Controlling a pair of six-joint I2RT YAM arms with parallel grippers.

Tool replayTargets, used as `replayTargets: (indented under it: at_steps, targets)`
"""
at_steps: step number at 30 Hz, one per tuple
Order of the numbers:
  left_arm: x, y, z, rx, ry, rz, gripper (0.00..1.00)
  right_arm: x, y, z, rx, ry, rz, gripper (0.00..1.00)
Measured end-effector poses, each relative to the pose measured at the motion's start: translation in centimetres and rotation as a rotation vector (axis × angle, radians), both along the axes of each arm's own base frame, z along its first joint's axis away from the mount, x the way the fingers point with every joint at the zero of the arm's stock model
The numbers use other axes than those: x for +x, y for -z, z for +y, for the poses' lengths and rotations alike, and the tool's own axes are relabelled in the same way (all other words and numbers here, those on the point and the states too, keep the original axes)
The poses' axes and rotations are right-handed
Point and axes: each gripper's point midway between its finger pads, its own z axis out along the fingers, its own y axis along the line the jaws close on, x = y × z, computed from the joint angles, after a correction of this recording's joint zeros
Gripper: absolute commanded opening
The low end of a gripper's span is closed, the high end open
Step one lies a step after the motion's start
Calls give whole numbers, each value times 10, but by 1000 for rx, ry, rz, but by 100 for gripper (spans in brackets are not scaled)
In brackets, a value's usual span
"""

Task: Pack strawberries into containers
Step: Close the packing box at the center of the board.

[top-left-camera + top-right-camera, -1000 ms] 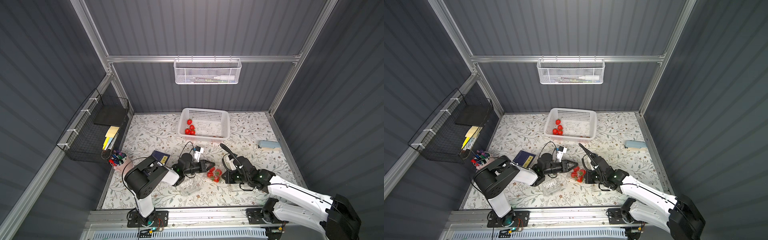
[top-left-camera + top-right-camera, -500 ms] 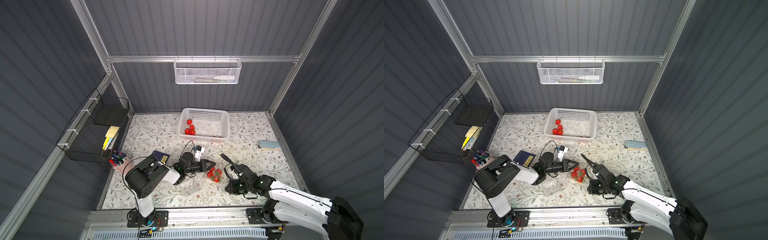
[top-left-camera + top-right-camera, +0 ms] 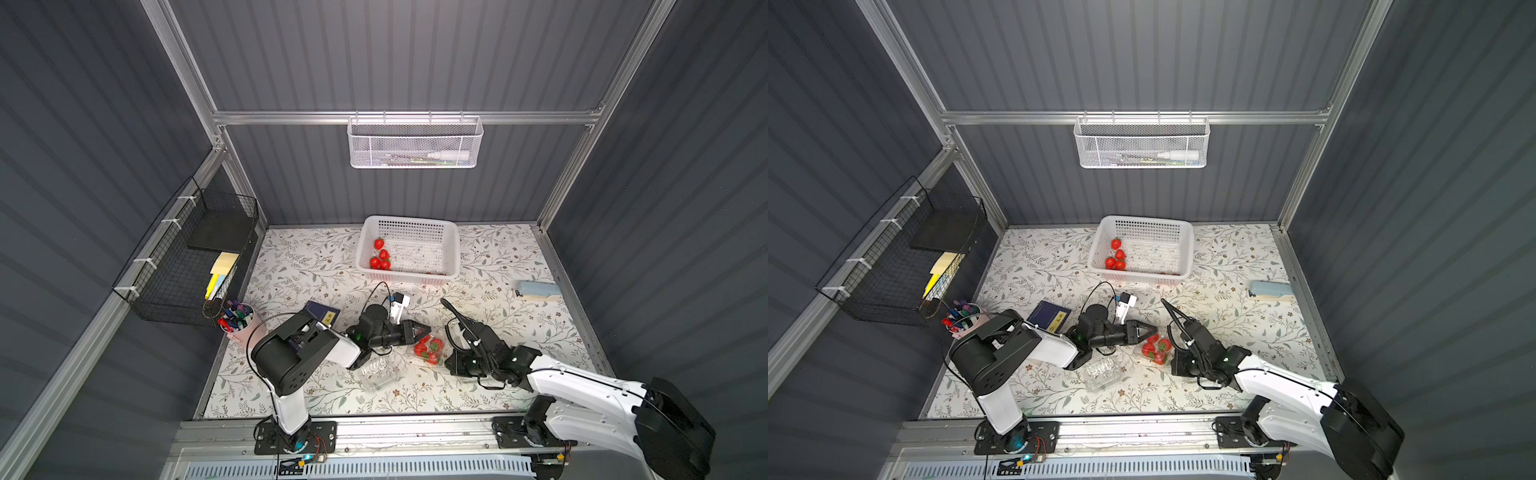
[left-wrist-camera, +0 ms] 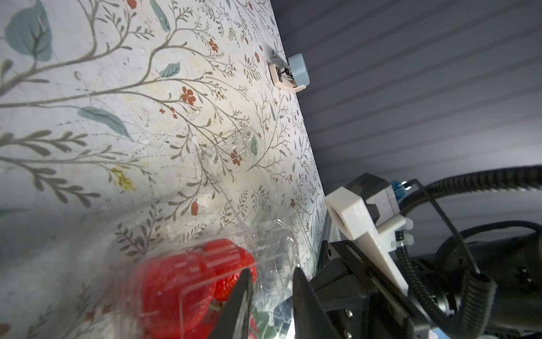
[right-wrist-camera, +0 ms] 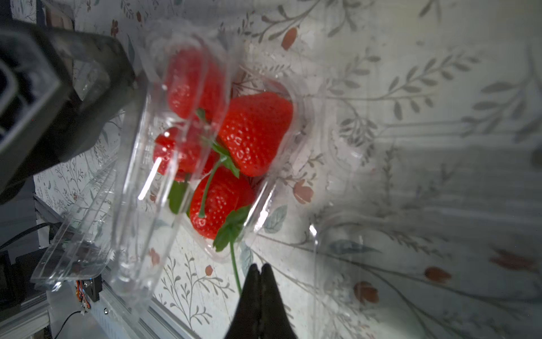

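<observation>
A clear container (image 3: 428, 350) (image 3: 1156, 349) holding four strawberries (image 5: 255, 129) (image 4: 187, 281) sits mid-table, its lid (image 5: 137, 176) tilted up. My left gripper (image 3: 424, 330) (image 3: 1152, 329) (image 4: 272, 271) is shut on that lid's edge, with clear plastic between the fingers. My right gripper (image 3: 449, 362) (image 3: 1174, 361) (image 5: 260, 265) is shut and empty, low beside the container's rim, with a green stem next to its tips. An empty container (image 3: 380, 372) (image 3: 1102, 374) lies nearer the front. Another clear container (image 4: 231, 152) (image 5: 346, 243) rests close by. More strawberries (image 3: 380, 257) (image 3: 1116, 257) lie in the white basket (image 3: 407, 276).
A pale blue stapler (image 3: 538, 290) lies at the right edge. A dark blue booklet (image 3: 322, 316) and a pen cup (image 3: 237, 320) stand left of my left arm. A black wire basket (image 3: 195, 253) hangs on the left wall, and a white mesh basket (image 3: 415, 143) on the back wall.
My right arm has drawn back toward the front edge and dropped lower beside the filled container, staying shut. The left gripper has kept its hold without moving.
</observation>
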Motion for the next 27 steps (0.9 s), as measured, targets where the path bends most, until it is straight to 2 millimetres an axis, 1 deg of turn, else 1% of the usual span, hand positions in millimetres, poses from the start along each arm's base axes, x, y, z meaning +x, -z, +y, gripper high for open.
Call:
replayTargets:
  at_steps: [8, 11, 16, 22, 24, 27]
  targets:
    - [0, 1, 0, 2, 0, 2, 27, 22, -15, 7, 27, 23, -45, 0]
    - [0, 3, 0, 5, 3, 6, 27, 26, -16, 9, 37, 20, -41, 0]
    - [0, 6, -1, 10, 5, 11, 27, 16, -17, 10, 57, -4, -13, 0]
    - [0, 5, -2, 8, 8, 10, 27, -6, -39, 13, 118, -76, -32, 0]
    - [0, 4, -3, 6, 12, 7, 27, -14, -40, 14, 122, -101, -13, 0]
    - [0, 4, -3, 7, 15, 9, 27, -26, -32, 13, 101, -130, 39, 0]
